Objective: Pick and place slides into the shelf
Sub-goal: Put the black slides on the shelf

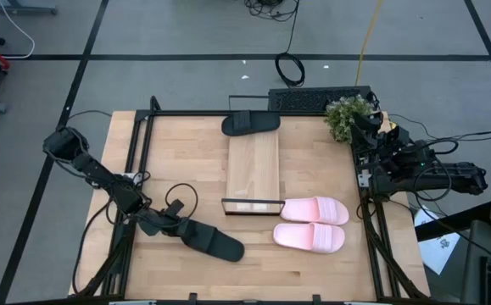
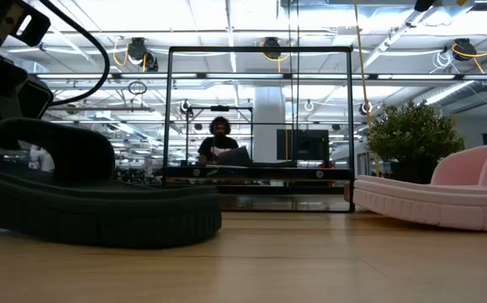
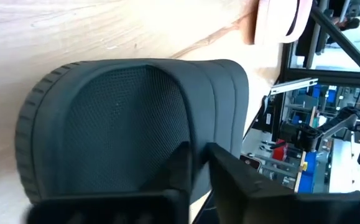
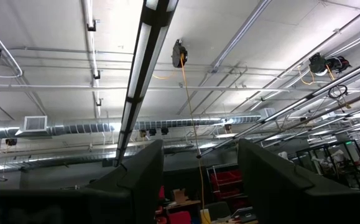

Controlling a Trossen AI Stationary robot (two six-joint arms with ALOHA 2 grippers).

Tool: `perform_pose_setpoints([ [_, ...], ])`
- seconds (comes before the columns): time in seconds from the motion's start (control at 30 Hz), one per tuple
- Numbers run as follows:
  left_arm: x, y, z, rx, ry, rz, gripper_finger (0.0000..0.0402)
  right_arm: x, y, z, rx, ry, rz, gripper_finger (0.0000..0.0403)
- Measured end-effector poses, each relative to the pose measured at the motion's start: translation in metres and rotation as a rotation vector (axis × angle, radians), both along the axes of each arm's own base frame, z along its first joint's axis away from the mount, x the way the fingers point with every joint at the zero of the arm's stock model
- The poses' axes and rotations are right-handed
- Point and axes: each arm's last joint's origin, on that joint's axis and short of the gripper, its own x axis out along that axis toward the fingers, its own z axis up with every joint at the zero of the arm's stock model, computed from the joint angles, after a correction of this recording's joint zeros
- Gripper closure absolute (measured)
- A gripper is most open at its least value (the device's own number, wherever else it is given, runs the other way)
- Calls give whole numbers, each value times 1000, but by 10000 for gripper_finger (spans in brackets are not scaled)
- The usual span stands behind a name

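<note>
High view: the left pincer (image 1: 175, 224) is clamped on the toe end of a black slide (image 1: 214, 242) lying on the bench (image 1: 313, 267), near the shelf (image 1: 253, 165); a thin toe grip could let it droop or twist. Left wrist view: fingers (image 3: 183, 163) appear to pinch the rim. Right wrist view: the right pincer (image 4: 201, 168), spread apart, points at the ceiling.

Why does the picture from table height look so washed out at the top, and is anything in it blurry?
In the low view, bright ceiling lights wash out the top; the near black slide and pink slide loom large and soft-edged. In the left wrist view, the slide's mesh is sharp while the room beyond is blurred.
</note>
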Motion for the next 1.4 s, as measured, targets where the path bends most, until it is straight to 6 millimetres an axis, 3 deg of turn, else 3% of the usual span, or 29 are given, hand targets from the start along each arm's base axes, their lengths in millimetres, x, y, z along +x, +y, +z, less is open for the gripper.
perform_pose_setpoints([
  [0.4, 0, 0, 1, -13, -7, 11, 399, 0, 0, 0, -1, 1, -3, 206],
  [0.87, -8, -7, 29, -221, -120, -9, 401, 0, 0, 0, -3, 0, -5, 206],
  [1.23, -33, 16, 58, -262, -171, 18, 401, -1, 0, 1, -4, -13, -6, 206],
  [1.4, -44, 29, 78, -279, -293, 60, 401, -1, 0, 1, -3, -14, -7, 206],
])
